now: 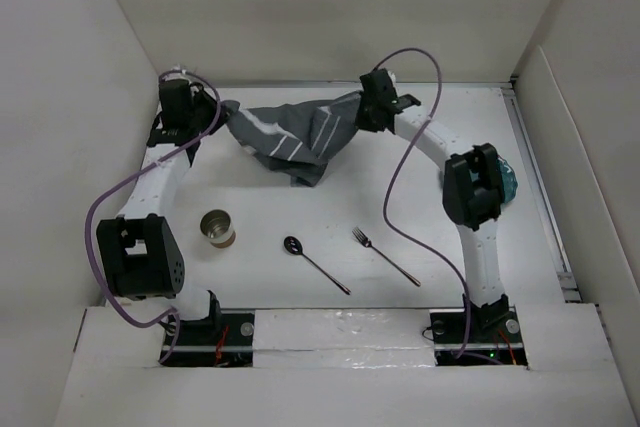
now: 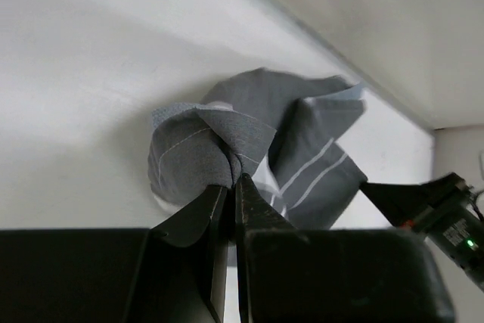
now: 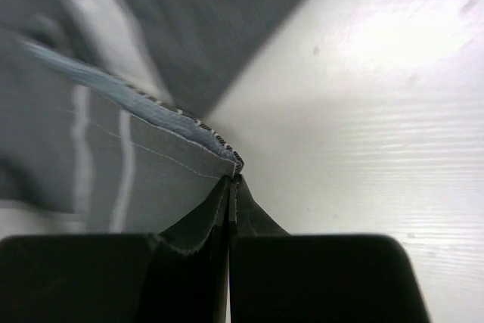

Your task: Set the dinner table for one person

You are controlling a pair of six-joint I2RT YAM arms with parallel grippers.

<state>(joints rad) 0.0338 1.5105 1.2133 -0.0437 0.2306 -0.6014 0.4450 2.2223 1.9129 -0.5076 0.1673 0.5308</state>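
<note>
The broad matte-white tabletop (image 1: 300, 192) spreads out ahead of the arm bases. Nearest on it stand a small round metal cup (image 1: 217, 228), a dark metal spoon (image 1: 312, 260) and a metal fork (image 1: 385, 255), each apart. Farther back, the left tool (image 2: 231, 185) and right tool (image 3: 231, 181) each clench an end of the crumpled dark grey cloth placemat with white stripes (image 1: 295, 132), which sags between them.

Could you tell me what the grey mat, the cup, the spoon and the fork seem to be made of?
The placemat: matte woven cloth; it sags, folds and shows a stitched hem. The cup: probably metal, with a dull sheen. The spoon and fork: likely polished metal, thin and dark with glints.
</note>
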